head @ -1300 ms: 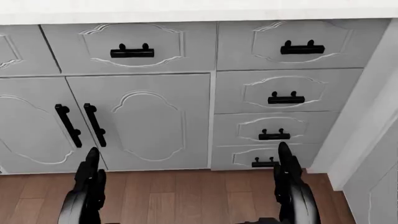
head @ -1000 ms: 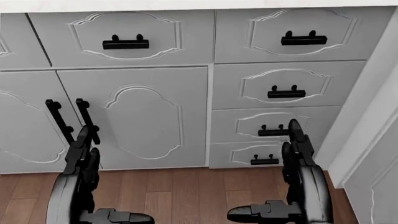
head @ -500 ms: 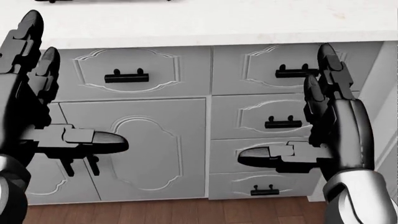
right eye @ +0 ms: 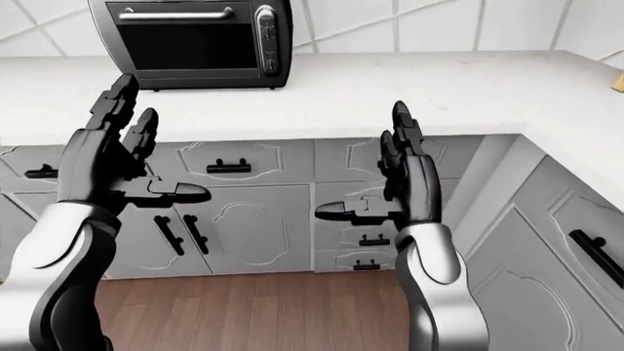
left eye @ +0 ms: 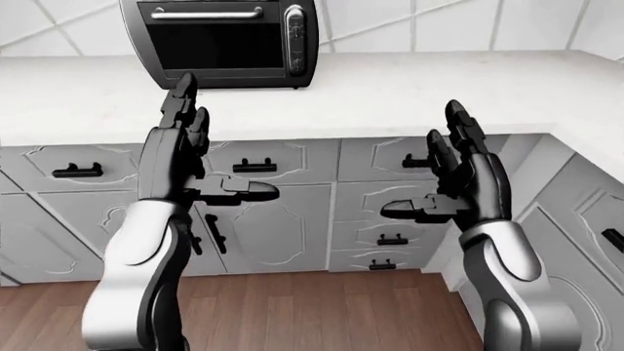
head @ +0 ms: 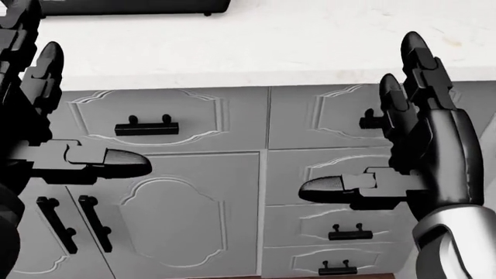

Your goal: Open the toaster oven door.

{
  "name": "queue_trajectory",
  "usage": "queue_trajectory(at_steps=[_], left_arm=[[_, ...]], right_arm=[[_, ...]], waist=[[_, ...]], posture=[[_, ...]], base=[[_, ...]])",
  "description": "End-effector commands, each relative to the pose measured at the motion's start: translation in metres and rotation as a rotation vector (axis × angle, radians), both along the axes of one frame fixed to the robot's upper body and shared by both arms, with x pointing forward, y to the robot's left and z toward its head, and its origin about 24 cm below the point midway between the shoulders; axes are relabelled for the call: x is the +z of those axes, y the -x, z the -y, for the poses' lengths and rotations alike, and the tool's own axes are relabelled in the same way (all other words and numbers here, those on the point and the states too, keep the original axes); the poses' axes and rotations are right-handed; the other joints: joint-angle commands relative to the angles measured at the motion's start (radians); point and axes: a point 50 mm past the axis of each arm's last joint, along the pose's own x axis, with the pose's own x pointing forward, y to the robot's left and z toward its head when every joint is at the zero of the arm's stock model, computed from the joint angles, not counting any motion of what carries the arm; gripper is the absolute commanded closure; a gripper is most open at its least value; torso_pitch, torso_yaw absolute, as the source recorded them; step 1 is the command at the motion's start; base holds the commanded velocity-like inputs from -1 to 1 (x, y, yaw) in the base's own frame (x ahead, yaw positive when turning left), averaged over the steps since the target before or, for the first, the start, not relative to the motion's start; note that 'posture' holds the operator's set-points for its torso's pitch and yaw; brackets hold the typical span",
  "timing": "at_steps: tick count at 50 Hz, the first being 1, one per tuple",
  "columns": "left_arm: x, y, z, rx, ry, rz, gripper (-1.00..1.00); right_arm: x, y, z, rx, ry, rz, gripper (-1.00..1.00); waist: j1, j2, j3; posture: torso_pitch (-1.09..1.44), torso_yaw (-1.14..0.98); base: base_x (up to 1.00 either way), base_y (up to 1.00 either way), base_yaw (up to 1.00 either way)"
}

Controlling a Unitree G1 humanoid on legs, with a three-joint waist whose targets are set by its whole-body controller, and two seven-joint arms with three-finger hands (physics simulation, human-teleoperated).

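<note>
White counter surface (left eye: 410,88) runs across the scene above grey cabinets (left eye: 283,219) with black handles, a tiled wall behind it and wood floor (left eye: 322,307) below. Both hands are raised over the cabinet fronts, empty. The left hand (left eye: 181,157) has its fingers (left eye: 183,99) spread and pointing up, thumb jutting right; the right hand (left eye: 459,183) mirrors it, fingers up and apart, thumb jutting left. Neither touches anything.

Compared with half a second ago, the head view has tilted up: the counter edge sits lower in it, the floor has dropped out of sight, and the underside of the toaster oven now lines its top edge. The hands sit slightly higher than before, in the same open pose.

Far on the surface, to the left, stands the toaster oven (left eye: 219,40), against the wall and well beyond the left hand. Its long axis runs left to right; the dark glass door (right eye: 190,47) faces the robot, shut, with a silver bar handle (left eye: 207,13) lying horizontally along its top and controls (left eye: 295,29) at its right end.
</note>
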Motion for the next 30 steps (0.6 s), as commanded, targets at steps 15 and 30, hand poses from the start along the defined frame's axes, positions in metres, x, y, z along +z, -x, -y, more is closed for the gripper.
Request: queue_trajectory(at_steps=[15,30], left_arm=[[0.0183,0.0107,-0.0025,0.013,-0.010,0.090,-1.00],[0.0190,0.0117,-0.0020,0.007,-0.013,0.094,-1.00]], right_arm=[[0.0216,0.0058,-0.0039,0.024,-0.065,0.093,-1.00],[0.0210,0.0088,-0.0004,0.002,-0.041,0.108,-1.00]], waist=[[0.042,0.086,-0.050],[0.013,-0.011,-0.051]], posture=[[0.00,0.00],[0.00,0.00]], base=[[0.24,0.10,0.20],[0.02,0.00,0.47]])
